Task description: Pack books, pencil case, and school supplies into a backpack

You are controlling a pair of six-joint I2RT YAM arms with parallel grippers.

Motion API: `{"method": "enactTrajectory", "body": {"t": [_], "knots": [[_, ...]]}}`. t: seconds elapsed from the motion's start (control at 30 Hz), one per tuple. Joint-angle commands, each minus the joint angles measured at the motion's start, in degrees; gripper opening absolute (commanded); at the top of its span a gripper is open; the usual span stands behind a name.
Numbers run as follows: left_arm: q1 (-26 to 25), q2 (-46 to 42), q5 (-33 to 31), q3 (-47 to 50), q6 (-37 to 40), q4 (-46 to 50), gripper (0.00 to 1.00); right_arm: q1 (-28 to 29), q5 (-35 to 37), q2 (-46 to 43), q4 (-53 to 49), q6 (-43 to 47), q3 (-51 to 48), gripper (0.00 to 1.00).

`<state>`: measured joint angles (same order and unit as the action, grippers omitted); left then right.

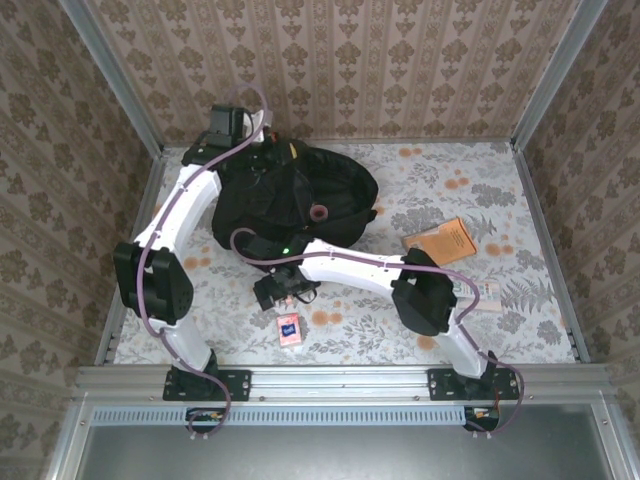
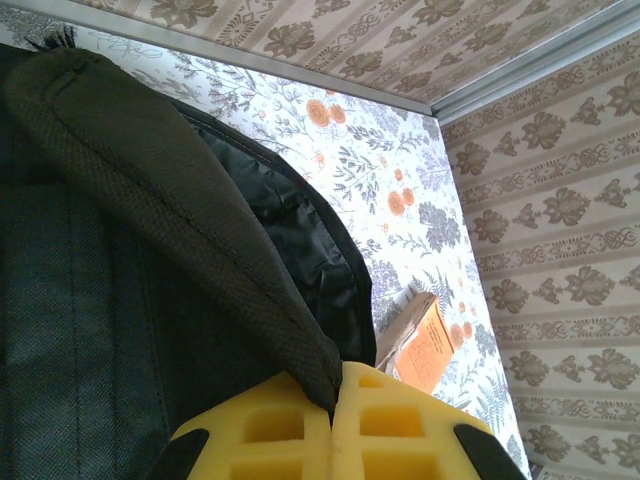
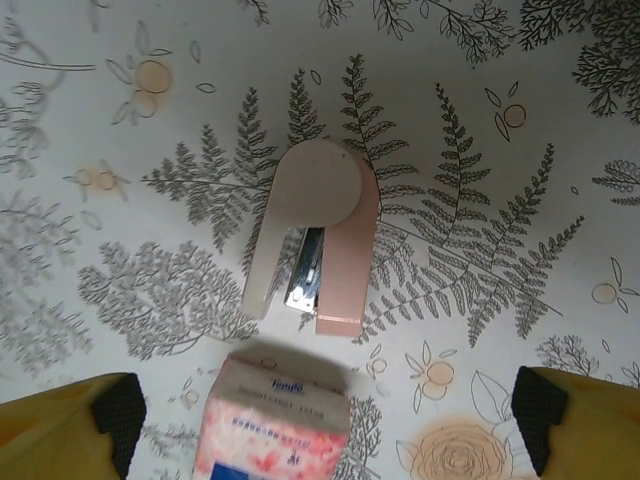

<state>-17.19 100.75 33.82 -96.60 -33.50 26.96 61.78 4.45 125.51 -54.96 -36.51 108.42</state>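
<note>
My left gripper is clamped tight on a fold of woven fabric from the black backpack. Its 2 yellow fingers are pressed together with the cloth pinched between them. In the overhead view the backpack lies toward 11 o'clock on the floral table. It is open, and a pink tape roll sits inside the opening. The orange-tan book lies flat on the table at 3 o'clock from the backpack, well apart from it.

My right gripper hangs low over the table at 6 o'clock from the backpack, jaws spread wide and gripping nothing. Its 2 black-tipped fingers stand at the lower corners of the wrist view. Between them, touching neither, is a pink floral packet with a blurred top edge. At 12 o'clock from the packet, a pale pink stapler lies on the table with its metal track showing.
</note>
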Motion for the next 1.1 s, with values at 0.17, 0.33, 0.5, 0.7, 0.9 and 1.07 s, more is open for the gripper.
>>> {"method": "enactTrajectory", "body": {"t": [0.17,0.33,0.5,0.7,0.9,1.07], "knots": [[1.3,-1.9,2.7,0.8,-2.7,-4.2,0.00,0.2,3.6,8.9,-7.1,-1.2,9.1,0.94],[1.4,-1.7,2.6,1.1,-3.3,-4.7,0.00,0.2,3.8,12.6,-8.1,-0.9,12.6,0.87],[1.4,-1.9,2.7,1.1,-3.3,-4.8,0.00,0.0,3.8,14.2,-8.1,-0.6,13.5,0.78],[1.8,-1.6,4.6,1.1,-3.7,-4.9,0.00,0.0,2.8,14.8,-7.4,-0.2,13.2,0.59],[2.0,-1.3,5.1,1.1,-4.1,-5.4,0.00,-0.1,3.5,13.2,-6.9,0.2,12.4,0.52],[2.0,-0.8,5.3,0.9,-4.0,-5.2,0.00,-0.3,4.5,9.5,-5.4,0.6,9.0,0.44]]}}
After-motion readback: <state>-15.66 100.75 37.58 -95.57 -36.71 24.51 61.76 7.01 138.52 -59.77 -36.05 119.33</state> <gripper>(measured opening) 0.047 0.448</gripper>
